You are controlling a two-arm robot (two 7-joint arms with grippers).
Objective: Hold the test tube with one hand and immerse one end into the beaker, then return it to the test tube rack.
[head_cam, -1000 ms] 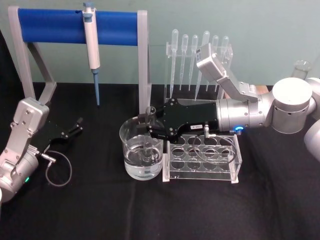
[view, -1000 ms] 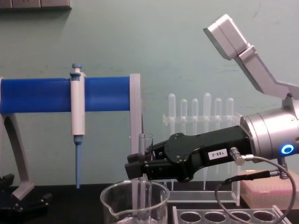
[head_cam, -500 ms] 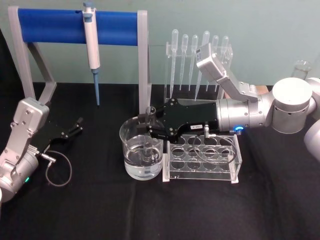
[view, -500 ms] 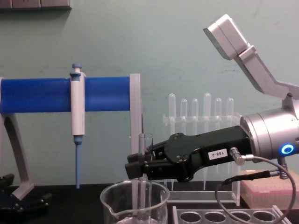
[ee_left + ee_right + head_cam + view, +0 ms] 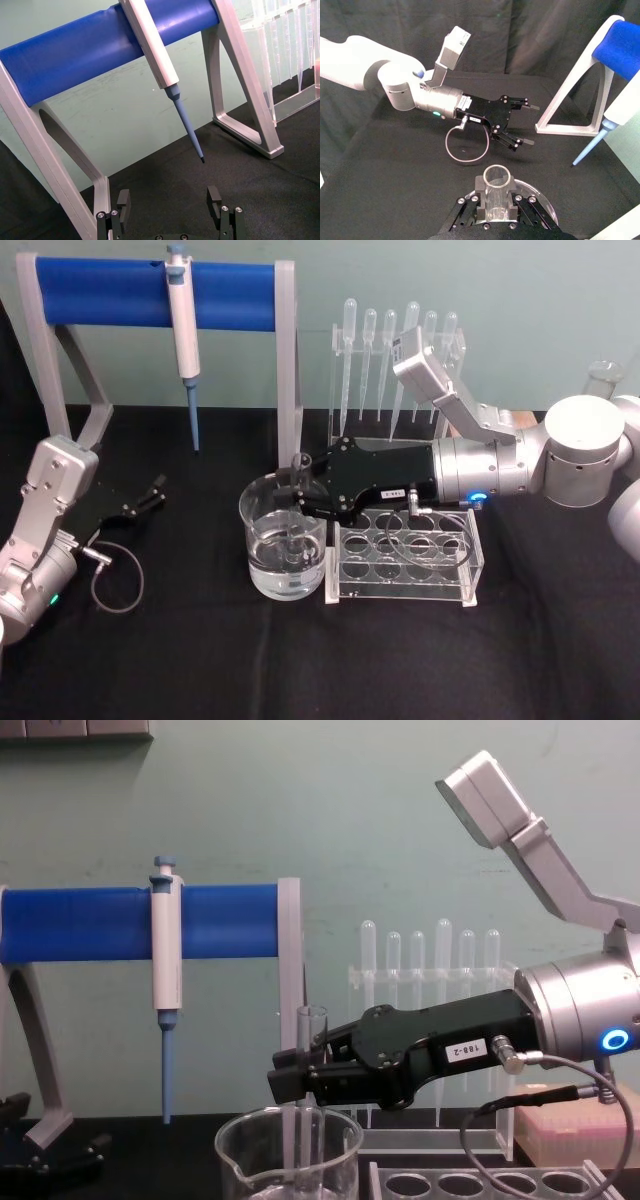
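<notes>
1. The test tube is held upright by the right gripper. The fingers are closed on it a little below its flared rim, so the rim stands clear above them.
2. The tube is positioned over the beaker, which stands near the middle of the surface. The tube's lower part is seen inside the beaker, reaching down into the clear liquid there.
3. The clear test tube rack is set just beside the beaker, on the side toward the right edge of the surface. The right gripper's black body reaches across above it.
4. In the right wrist view the open mouth of the tube is seen from above, clamped between the two fingers, with the beaker's rim below.
5. The left gripper is parked low near the left edge of the surface. Its fingers are spread apart and nothing is held.
6. The middle stretch of the tube is covered by the gripper's fingers.
7. The base of the beaker is cut off by the lower edge of the chest view.
8. Whether the tube's tip touches the beaker's bottom cannot be told, and no liquid inside the tube can be made out.
</notes>
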